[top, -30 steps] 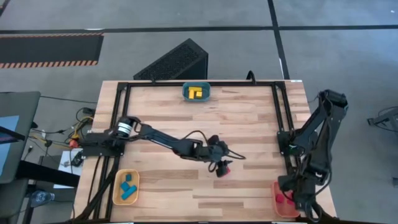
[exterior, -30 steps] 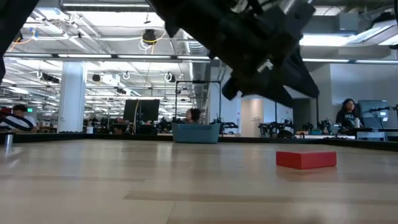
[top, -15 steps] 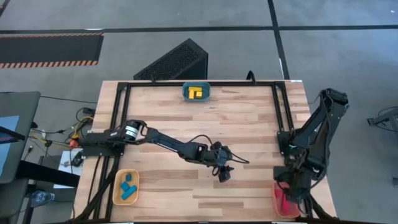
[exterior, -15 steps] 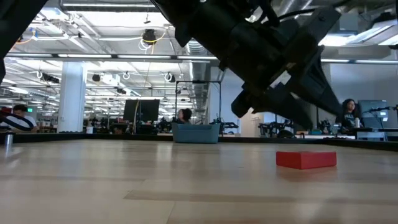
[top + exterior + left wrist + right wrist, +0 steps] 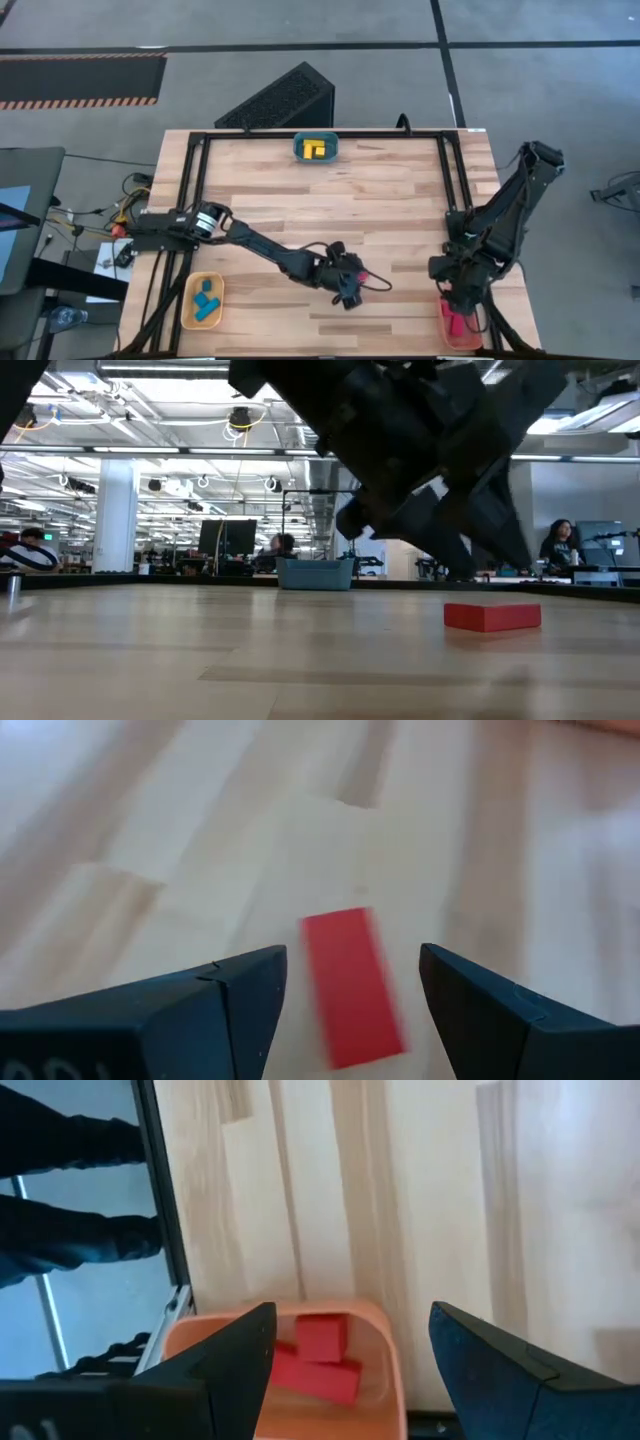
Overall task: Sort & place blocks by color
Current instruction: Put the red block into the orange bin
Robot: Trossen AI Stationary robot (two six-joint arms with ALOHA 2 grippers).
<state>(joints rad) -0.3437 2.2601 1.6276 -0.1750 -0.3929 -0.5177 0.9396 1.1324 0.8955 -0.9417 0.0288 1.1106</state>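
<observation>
We see the left claw (image 5: 350, 995) has moved down over the flat red rectangular block (image 5: 350, 985), fingers spread, nothing gripped. Right claw (image 5: 345, 1355) open above the orange-red plastic tray (image 5: 385, 1350) holding red blocks (image 5: 320, 1358).

Pale, smooth planked wood is seen on the bench (image 5: 400, 210); the red block (image 5: 350, 985) appears matt, possibly plastic.

A pale wooden tabletop (image 5: 380, 200) with a black frame stands on a grey concrete floor (image 5: 300, 25). A hazard-striped mat (image 5: 80, 80) lies at the upper left of the high view, a black perforated case (image 5: 285, 100) beyond the tabletop's far edge. The low view opens onto a large hall with white columns (image 5: 117, 515), ceiling lights (image 5: 150, 452), monitors (image 5: 226, 535) and seated people (image 5: 560, 545).
</observation>
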